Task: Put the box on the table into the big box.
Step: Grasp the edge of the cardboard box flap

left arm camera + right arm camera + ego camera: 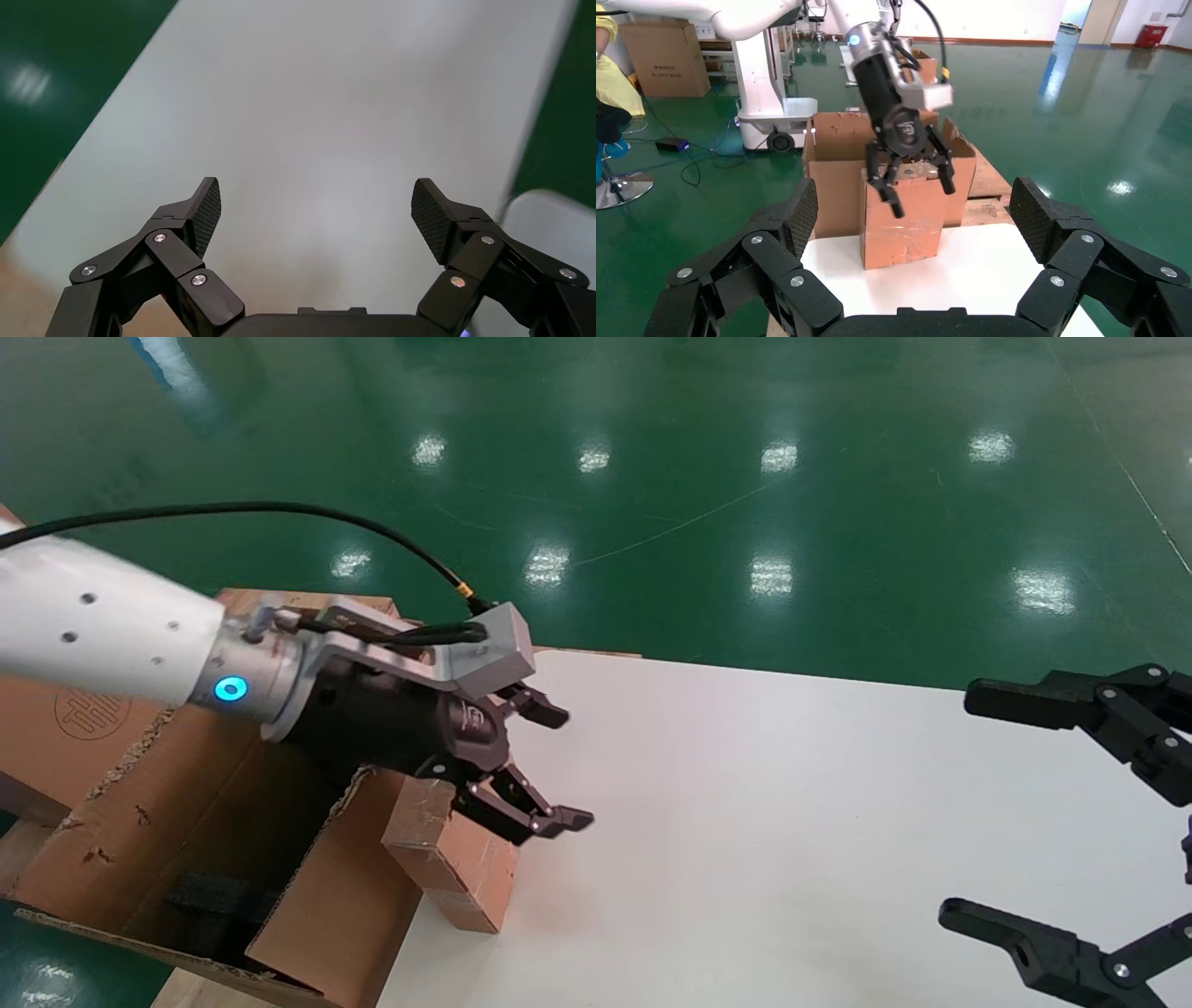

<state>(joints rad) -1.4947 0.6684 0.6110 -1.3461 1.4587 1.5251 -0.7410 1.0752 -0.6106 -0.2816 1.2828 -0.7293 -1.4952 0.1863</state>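
Note:
The box [453, 862] stands on end at the left edge of the table [792, 803], leaning against the wall of the big box [140, 822]. My left gripper [568, 768] hovers open just over the box's top, its fingers reaching past it above bare table with nothing between them. The left wrist view shows only white table [316, 105] between those fingers [207, 210]. In the right wrist view the box [902, 228] stands before the big box [831, 158], below the left gripper [918, 184]. My right gripper [964, 803] hangs open at the table's right side.
Green shiny floor surrounds the table. The big box rests on a wooden pallet [989, 184] beside the table's left edge. Farther off in the right wrist view stand a white robot base [772, 105] and another carton [663, 56].

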